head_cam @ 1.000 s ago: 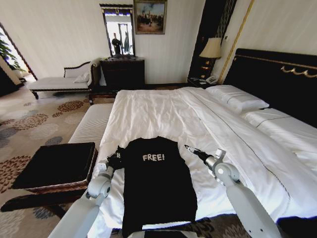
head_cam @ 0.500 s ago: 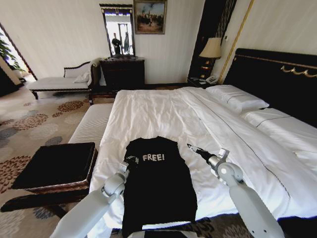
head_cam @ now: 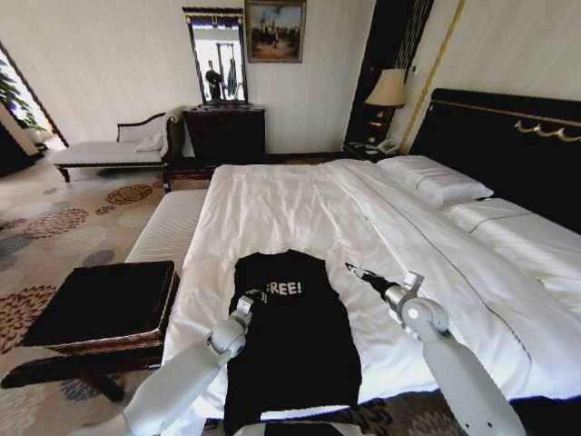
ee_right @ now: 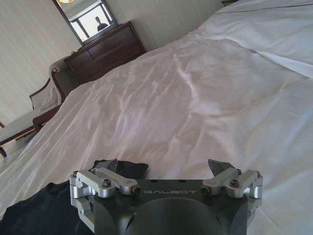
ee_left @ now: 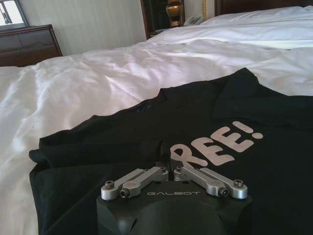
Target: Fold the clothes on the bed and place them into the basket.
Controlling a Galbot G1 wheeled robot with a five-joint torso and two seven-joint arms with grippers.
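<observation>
Basket (head_cam: 104, 304): on the bench left of the bed (head_cam: 300, 213). Left gripper (head_cam: 258, 295): fingers pressed together, pinching a fold of the black T-shirt (head_cam: 290, 345) over its "FREE!" lettering. T-shirt: on the bed's near edge. Right gripper (head_cam: 352, 269): fingers spread, above white sheet just right of the shirt.

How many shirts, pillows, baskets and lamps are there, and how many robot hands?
Shirts: 1, the black T-shirt on the bed
Pillows: 2, pillow and pillow
Baskets: 1, basket
Lamps: 1, lamp
Robot hands: 2, left gripper and right gripper
Total: 7
</observation>
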